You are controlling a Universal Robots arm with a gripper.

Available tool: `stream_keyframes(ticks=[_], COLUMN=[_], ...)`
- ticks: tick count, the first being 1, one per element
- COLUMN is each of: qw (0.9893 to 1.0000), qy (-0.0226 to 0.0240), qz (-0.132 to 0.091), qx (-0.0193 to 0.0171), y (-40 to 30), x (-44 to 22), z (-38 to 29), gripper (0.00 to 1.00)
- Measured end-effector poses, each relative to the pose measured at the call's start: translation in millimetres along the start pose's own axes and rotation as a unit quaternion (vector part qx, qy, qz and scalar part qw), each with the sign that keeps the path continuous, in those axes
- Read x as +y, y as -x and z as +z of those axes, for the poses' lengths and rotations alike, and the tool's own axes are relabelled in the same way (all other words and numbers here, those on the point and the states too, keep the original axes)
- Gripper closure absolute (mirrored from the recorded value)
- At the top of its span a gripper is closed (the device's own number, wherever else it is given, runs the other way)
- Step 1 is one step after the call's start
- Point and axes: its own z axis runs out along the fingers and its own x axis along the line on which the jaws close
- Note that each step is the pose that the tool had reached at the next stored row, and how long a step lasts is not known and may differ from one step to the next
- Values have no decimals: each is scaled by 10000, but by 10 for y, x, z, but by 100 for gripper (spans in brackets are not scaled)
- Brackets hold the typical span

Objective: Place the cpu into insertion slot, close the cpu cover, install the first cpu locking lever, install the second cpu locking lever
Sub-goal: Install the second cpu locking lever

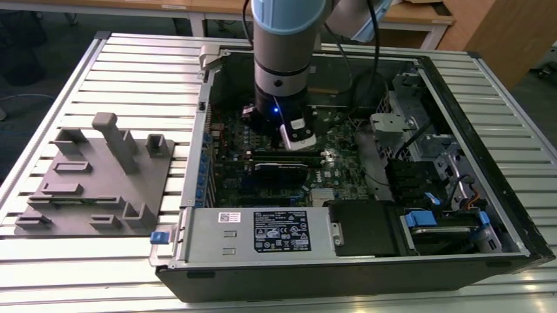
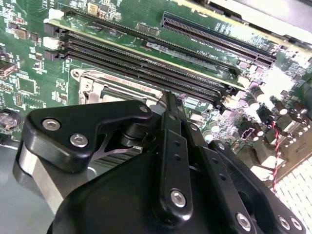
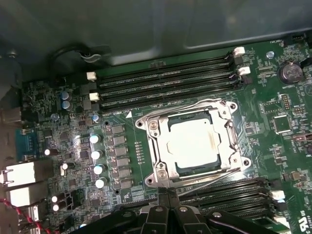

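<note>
Inside the open case (image 1: 348, 163) on our slatted surface (image 1: 130, 78), we see the cpu (image 3: 194, 144) seated in its slot under the closed cover (image 3: 161, 146), levers seemingly down, gripper (image 3: 168, 195) pinched together, holding nothing, just beside.

Your gripper (image 2: 168, 100) hides most of the insertion slot (image 2: 105, 87) in the second wrist view; fingertips unclear.

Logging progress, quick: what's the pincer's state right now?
Pincer: closed, holding nothing, its tips by the cpu cover over the seated cpu.
</note>
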Motion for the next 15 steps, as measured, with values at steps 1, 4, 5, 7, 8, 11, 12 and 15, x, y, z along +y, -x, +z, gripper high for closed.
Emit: stream_keyframes(ticks=[1, 4, 5, 7, 8, 11, 12, 15], qw=[10000, 10000, 10000, 10000, 10000, 10000, 9999, 9995], qy=[0, -1, -1, -1, -1, 1, 4, 9], qz=[0, 0, 0, -1, 0, -54, -123, -314], qx=[0, 0, 0, 0, 0, 8, 18, 48], y=[-3, -17, -17, -18, -19, -19, -19, -19], x=[-2, -7, -7, -7, -8, -9, -11, -12], z=[8, 22, 22, 22, 23, 40, 47, 55], gripper=[90, 90, 90, 90, 90, 90, 90, 90])
